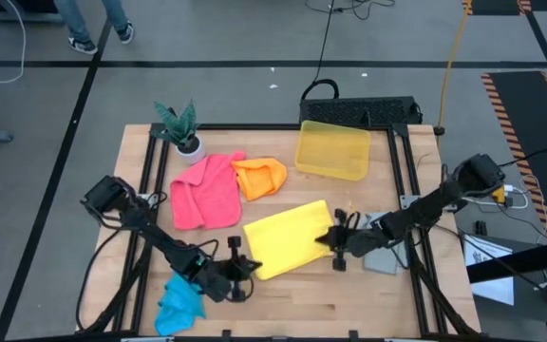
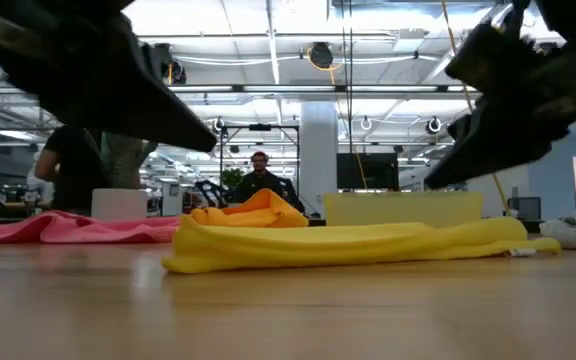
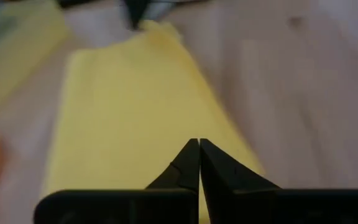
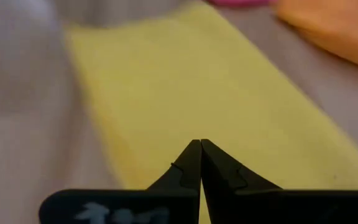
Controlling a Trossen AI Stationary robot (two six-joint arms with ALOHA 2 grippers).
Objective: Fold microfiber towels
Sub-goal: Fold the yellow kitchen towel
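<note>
Left to right across the desk (image 1: 349,304): blue towel (image 1: 179,302) crumpled behind left fingers (image 1: 248,269); left fingers closed, tips meeting at near corner of yellow towel (image 1: 288,239), grip on cloth not confirmable. Pink towel (image 1: 204,190) and orange towel (image 1: 260,177) beyond, loosely bunched, unfolded. Yellow towel between both sets of fingers, doubled over lengthwise, apparently mid-fold. Right fingers (image 1: 338,240) closed at opposite end. Grey towel (image 1: 385,255) beneath right arm. Judged early: four towels left.

My overhead camera looked down at a slant on the surface (image 1: 349,294), low camera sat level with it, both wrist cameras faced close over the yellow towel (image 1: 288,239).
</note>
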